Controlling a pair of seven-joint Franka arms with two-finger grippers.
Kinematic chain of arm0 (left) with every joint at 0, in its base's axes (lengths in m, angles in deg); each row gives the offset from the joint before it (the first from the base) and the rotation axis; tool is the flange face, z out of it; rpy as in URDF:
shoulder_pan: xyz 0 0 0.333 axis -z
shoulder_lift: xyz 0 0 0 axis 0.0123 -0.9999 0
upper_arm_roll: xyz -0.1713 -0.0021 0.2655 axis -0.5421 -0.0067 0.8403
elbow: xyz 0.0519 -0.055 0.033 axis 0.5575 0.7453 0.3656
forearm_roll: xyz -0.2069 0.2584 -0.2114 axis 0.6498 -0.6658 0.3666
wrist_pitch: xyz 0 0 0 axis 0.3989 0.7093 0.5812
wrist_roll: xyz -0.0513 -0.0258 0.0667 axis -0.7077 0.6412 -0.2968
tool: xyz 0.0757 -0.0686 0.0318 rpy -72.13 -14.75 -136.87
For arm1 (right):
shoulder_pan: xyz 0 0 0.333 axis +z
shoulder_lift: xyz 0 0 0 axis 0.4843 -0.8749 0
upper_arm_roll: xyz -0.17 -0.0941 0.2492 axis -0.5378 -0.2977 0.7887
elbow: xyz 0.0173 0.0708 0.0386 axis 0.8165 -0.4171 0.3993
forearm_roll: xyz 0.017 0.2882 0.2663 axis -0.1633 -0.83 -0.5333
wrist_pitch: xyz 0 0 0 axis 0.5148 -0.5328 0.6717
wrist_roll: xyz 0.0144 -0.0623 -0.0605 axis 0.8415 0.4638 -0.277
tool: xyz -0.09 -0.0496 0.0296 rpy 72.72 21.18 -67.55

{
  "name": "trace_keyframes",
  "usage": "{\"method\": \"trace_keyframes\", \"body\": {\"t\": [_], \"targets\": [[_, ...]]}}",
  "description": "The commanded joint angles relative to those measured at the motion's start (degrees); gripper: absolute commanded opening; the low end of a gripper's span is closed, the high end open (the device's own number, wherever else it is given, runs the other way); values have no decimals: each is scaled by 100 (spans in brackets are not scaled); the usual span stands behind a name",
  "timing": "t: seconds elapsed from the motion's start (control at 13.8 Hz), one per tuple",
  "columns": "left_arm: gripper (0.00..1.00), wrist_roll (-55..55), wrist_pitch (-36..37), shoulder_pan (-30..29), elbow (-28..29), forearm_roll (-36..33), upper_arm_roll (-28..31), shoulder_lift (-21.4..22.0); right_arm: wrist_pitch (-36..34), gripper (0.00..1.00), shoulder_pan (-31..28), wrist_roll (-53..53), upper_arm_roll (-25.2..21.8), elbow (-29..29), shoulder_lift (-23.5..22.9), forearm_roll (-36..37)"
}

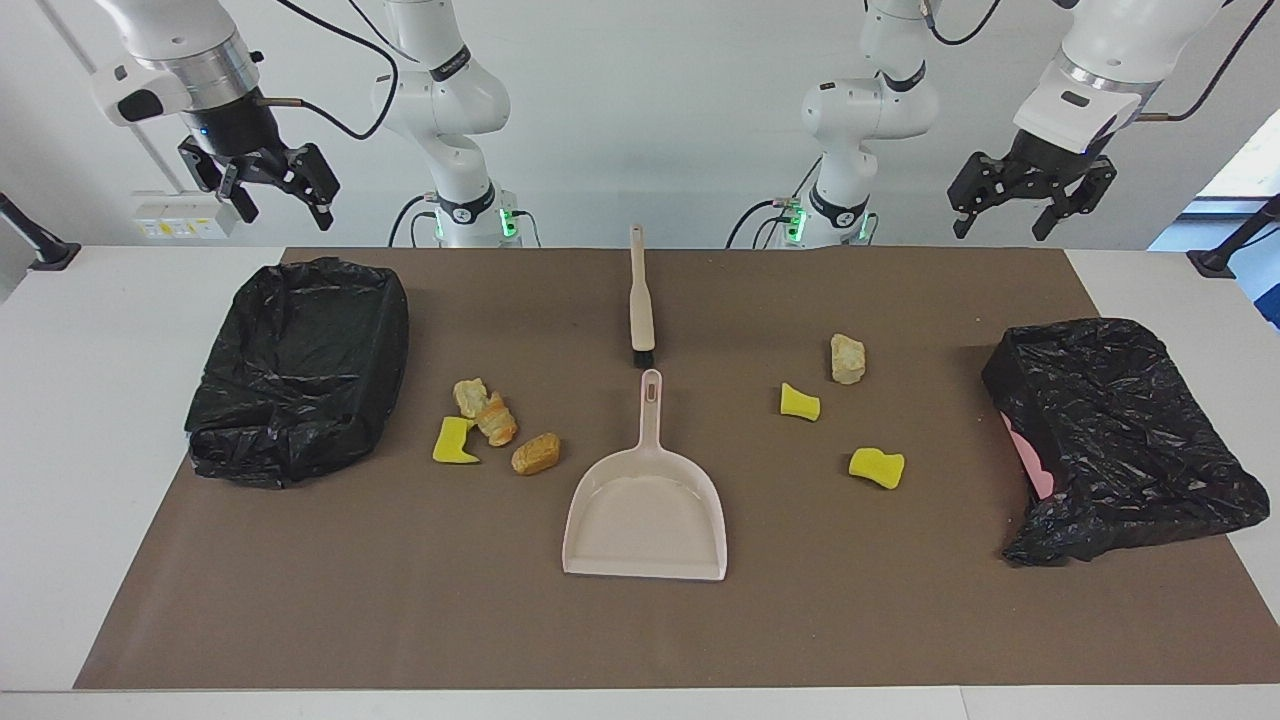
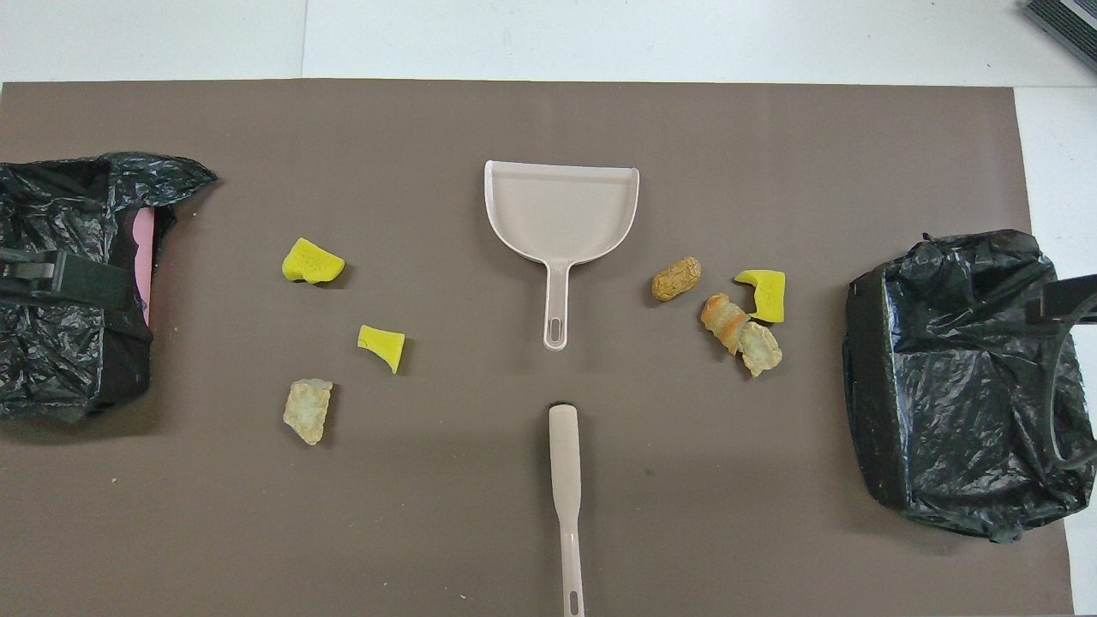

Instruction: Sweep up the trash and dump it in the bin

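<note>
In the facing view the right gripper (image 1: 270,190) hangs jaws apart over the lined bin (image 1: 300,365) at its end. The brush (image 1: 641,300) lies mid-table, its handle pointing at the robots, equally near both arms. The trash (image 1: 490,425) lies beside the dustpan (image 1: 647,505). The left gripper (image 1: 1030,195) hovers spread, empty.

Cut off by the overhead view's edges: brush (image 2: 566,480) handle tip, both black bin liners' (image 2: 60,283) outer sides. Pink bin wall (image 1: 1030,460) mostly hidden under liner on the left gripper's side.
</note>
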State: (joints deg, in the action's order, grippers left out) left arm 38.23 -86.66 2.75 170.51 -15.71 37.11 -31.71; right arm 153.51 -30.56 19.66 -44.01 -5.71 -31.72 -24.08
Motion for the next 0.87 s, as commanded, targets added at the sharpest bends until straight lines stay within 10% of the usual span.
{"method": "trace_keyframes", "body": {"t": [0.0, 0.8], "targets": [[100, 66, -143, 68, 229, 63, 64, 178, -88, 100, -26, 118, -1, -17, 56, -111], [100, 338, -530, 656, 1168, 186, 55, 573, -88, 100, -26, 118, -1, -17, 56, -120]]}}
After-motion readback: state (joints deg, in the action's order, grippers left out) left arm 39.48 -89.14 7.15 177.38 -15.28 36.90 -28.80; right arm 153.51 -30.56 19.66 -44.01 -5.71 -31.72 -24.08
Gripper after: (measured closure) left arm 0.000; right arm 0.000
